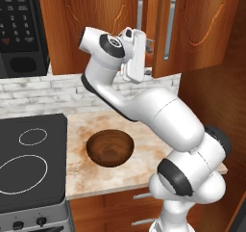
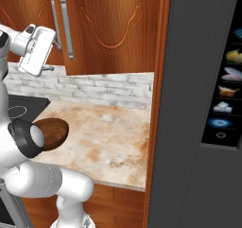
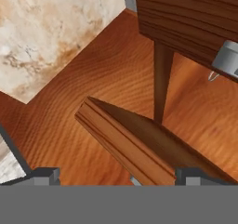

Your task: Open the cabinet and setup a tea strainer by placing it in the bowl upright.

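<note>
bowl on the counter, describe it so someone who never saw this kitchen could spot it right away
Start at the black cooktop with white ring markings, then move to the marbled beige counter beside it. The round dark brown wooden bowl sits there, open side up, below the reddish-brown wall cabinet. It is the one loose item on the counter.

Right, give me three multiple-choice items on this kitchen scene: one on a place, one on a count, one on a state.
1. Where does the bowl sit?
A. on the stove
B. on the counter
C. in the cabinet

2. How many vertical silver handles does the cabinet show?
A. one
B. two
C. four

3. How is the gripper?
A. open and empty
B. shut on a handle
C. holding the bowl

Answers: 1 B, the bowl rests on marbled counter beside the stove; 2 B, two bars flank the door seam; 3 A, the hand view shows fingertips wide apart, nothing between.
</note>
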{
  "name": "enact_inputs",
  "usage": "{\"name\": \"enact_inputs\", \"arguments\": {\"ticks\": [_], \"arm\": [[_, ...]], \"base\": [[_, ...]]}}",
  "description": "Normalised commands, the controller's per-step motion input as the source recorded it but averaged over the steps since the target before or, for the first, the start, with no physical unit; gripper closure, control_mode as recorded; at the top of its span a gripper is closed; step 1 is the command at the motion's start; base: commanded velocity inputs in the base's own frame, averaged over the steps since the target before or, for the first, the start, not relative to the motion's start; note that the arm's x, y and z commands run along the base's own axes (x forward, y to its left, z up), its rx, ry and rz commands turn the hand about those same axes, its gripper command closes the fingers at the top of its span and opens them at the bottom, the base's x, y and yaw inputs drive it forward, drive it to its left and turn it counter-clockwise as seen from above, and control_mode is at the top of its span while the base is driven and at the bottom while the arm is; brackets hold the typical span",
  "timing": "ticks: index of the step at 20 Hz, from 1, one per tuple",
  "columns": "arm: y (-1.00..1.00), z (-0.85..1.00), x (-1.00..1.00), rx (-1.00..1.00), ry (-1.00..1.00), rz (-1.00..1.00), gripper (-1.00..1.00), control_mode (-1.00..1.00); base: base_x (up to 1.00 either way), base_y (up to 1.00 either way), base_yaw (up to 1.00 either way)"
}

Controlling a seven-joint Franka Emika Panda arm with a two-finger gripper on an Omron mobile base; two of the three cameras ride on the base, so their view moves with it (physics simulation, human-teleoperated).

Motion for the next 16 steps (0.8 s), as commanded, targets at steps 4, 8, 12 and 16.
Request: {"name": "enact_inputs", "arguments": {"ticks": [4, 8, 12, 16], "arm": [[0.03, 0.00, 0.08, -0.05, -0.13, 0.00, -1.00, -1.00], [0.03, -0.04, 0.17, -0.04, -0.06, 0.02, -1.00, -1.00], [0.00, -0.02, 0.26, -0.02, 0.00, 0.01, -1.00, -1.00], [-0.04, 0.00, 0.16, -0.01, 0.00, 0.00, -1.00, -1.00]], "base": [[0.00, 0.00, 0.00], [0.00, 0.00, 0.00], [0.00, 0.00, 0.00], [0.00, 0.00, 0.00]]}}
